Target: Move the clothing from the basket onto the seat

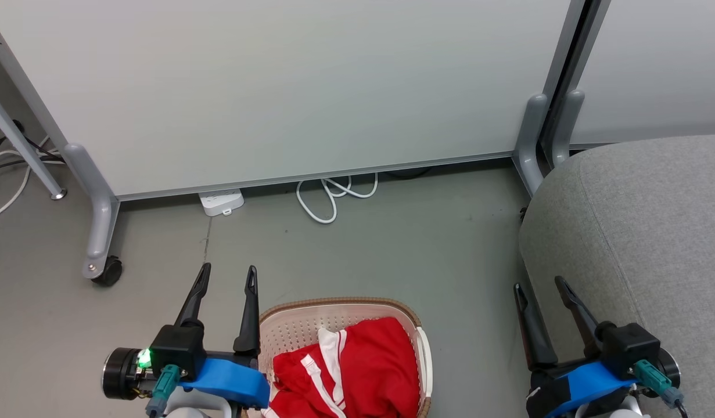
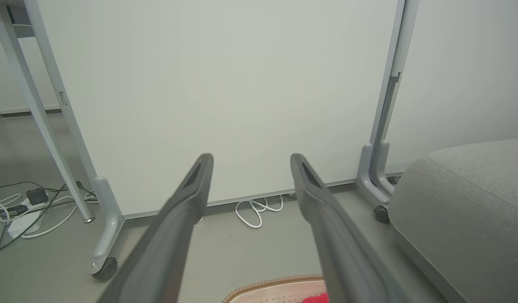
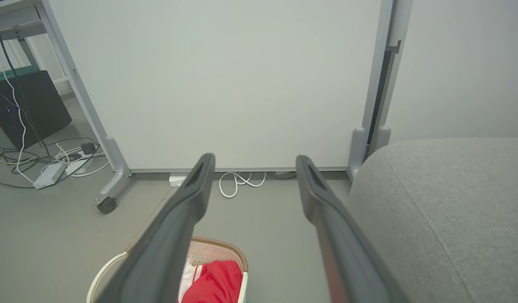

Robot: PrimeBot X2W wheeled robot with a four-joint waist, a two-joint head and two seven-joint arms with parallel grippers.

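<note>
At the bottom centre of the head view the basket [image 1: 292, 331] stands on the grey floor [image 1: 392, 244]. The red clothing [image 1: 357, 366] with white stripes lies heaped inside it, filling its lower right part, while the perforated bottom shows bare at the upper left. The grey seat [image 1: 642, 232] fills the right side of the frame, well apart from the basket, with a strip of bare floor between them.

The left gripper [image 1: 228, 270] sits at the lower left, just beside the basket's left rim. Its two dark fingers are spread wide with nothing between them. The right gripper [image 1: 538, 284] sits at the lower right, in front of the seat's near edge, and its fingers are likewise parted and empty. Whether it touches the upholstery cannot be told.

Across the top runs a pale partition panel [image 1: 305, 87] on grey legs, one of them ending in a black caster [image 1: 107, 271] at the left. Under the panel's lower edge lie a white power strip [image 1: 221, 202] and a looped white cable [image 1: 334, 197]. More cables trail at the far left edge. Nothing lies on the floor between the basket and the seat.
</note>
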